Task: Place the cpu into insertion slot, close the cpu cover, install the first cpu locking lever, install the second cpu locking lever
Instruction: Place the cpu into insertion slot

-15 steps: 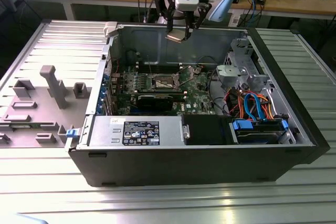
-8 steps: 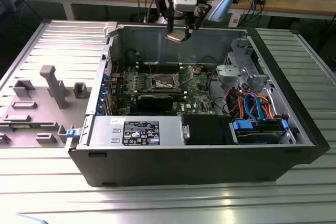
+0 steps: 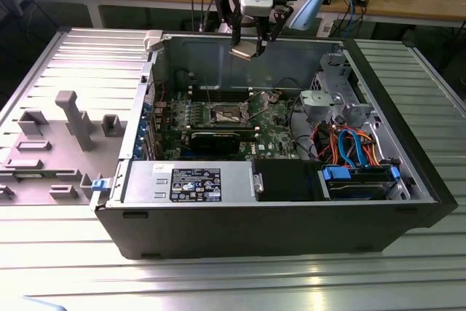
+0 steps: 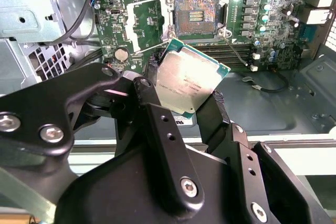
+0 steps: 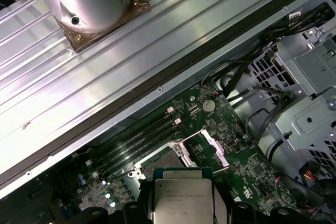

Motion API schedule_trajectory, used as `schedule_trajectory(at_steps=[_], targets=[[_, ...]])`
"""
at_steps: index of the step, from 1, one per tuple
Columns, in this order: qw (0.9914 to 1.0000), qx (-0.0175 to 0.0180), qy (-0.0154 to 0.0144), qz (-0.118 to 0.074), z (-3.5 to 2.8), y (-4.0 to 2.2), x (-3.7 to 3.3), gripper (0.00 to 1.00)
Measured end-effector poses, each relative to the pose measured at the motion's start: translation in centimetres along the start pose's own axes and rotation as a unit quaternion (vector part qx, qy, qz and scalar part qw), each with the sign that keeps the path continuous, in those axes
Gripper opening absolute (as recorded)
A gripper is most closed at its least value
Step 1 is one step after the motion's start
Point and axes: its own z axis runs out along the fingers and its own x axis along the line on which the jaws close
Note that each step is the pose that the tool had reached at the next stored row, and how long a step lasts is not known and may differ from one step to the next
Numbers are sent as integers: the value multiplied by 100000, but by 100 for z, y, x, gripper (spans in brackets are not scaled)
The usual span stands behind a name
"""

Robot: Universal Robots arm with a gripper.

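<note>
Item list from my remote station. Clock bearings are read on the exterior view, with the open black computer case (image 3: 291, 227) as the dial.

1. Nine o'clock, outside the case: grey moulded plastic fixture tray (image 3: 65, 132) with upright posts, lying on the ribbed metal table (image 3: 218, 282).
2. Seven o'clock, inside the case: silvery box-shaped power supply (image 3: 193, 183) with a dark label.
3. Centre, toward ten o'clock: green circuit board (image 3: 273, 132). Set into it is the small square insertion slot (image 3: 227, 114) with a silvery rim and dark centre (image 4: 195, 17), which lies uncovered.
4. Beside the slot: thin silvery metal cpu cover (image 4: 146, 22) (image 5: 207, 148), a windowed frame, swung up and open.
5. Twelve o'clock, above the case's far wall: black two-finger gripper (image 3: 251, 41) (image 4: 184, 103) (image 5: 181, 208), clamped on opposite edges of the small flat square cpu (image 3: 244, 52) with a silvery-grey top (image 4: 191, 80) (image 5: 181, 198). The chip hangs tilted, well apart from the slot.
6. Two o'clock: silvery perforated metal drive cage (image 3: 335, 100).
7. Four o'clock: blue and orange cables (image 3: 353, 143), with a blue-handled drive bay (image 3: 357, 180) just beside them.
</note>
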Motion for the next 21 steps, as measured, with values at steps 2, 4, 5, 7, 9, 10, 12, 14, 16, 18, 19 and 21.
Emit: schedule_trajectory(at_steps=[2, 4, 5, 7, 9, 10, 12, 14, 16, 18, 19, 21], targets=[[100000, 2, -4, 2, 0, 0, 0, 54], [100000, 1, -8, 60, 0, 0, 0, 54], [100000, -2, -18, 199, 0, 0, 0, 54], [99998, -14, -58, 652, 0, 0, 0, 54], [99992, -31, -113, 1237, 1, 0, 0, 54], [99989, -35, -135, 1505, 2, 0, 0, 54], [99960, -57, -251, 2811, 3, 0, 0, 54], [99913, -82, -369, 4154, 6, 0, 0, 54], [99874, -97, -445, 5007, 8, 0, 0, 54], [99736, -138, -645, 7236, 16, -1, 0, 54], [99672, -154, -719, 8063, 20, -1, -1, 54], [99600, -167, -793, 8893, 24, -2, -1, 54]])
